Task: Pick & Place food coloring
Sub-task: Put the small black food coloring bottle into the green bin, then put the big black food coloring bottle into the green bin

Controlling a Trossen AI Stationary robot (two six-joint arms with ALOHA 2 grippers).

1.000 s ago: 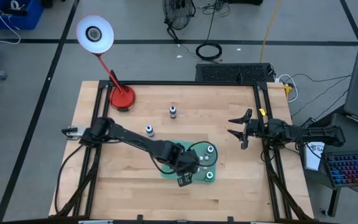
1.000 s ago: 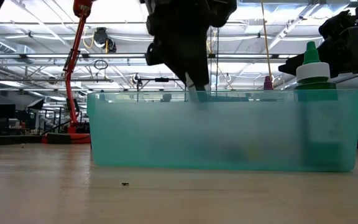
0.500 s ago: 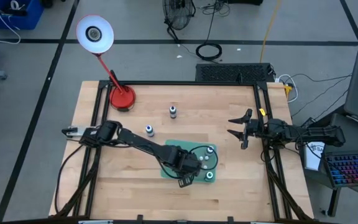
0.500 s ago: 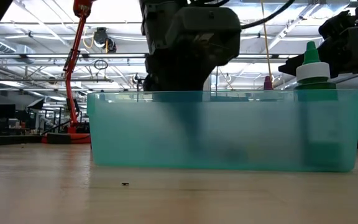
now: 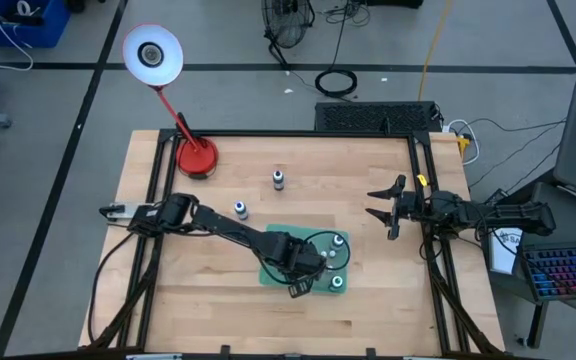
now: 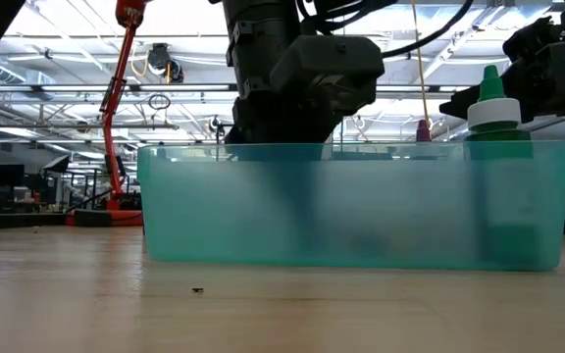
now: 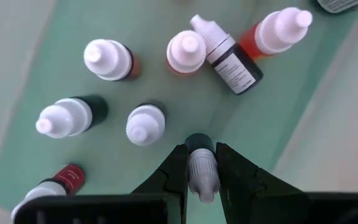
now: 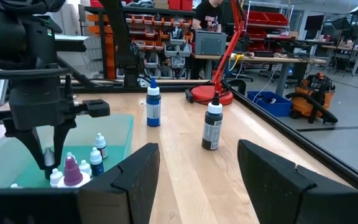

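The green tray (image 5: 271,276) lies near the table's middle and holds several small white-capped food coloring bottles (image 7: 145,124); one lies on its side (image 7: 225,55). My left gripper (image 5: 306,266) reaches down into the tray (image 6: 381,211) and is shut on one small bottle with a pale cap and dark body (image 7: 201,163). Two more bottles stand upright on the bare table beyond the tray: a blue one (image 5: 240,209) and a dark one (image 5: 278,179). My right gripper (image 5: 382,208) waits open near the table's right edge. My left gripper pinches one small food coloring bottle between its two fingers, at the cap and upper body (image 7: 201,149). The fingers (image 7: 174,171) come from above, pointing down into the tray. The bottle stands upright among the others; whether its base touches the tray floor I cannot tell.
A red lamp stands with its round base (image 5: 197,157) at the table's far left corner. A larger green-capped bottle (image 6: 499,108) stands in the tray's right end. Bare wood lies on the table's near side and between the tray and my right gripper.
My left gripper has gone down from above the tray's rim into the tray, carrying the small bottle, with its fingers staying shut on it. My right arm has kept still.
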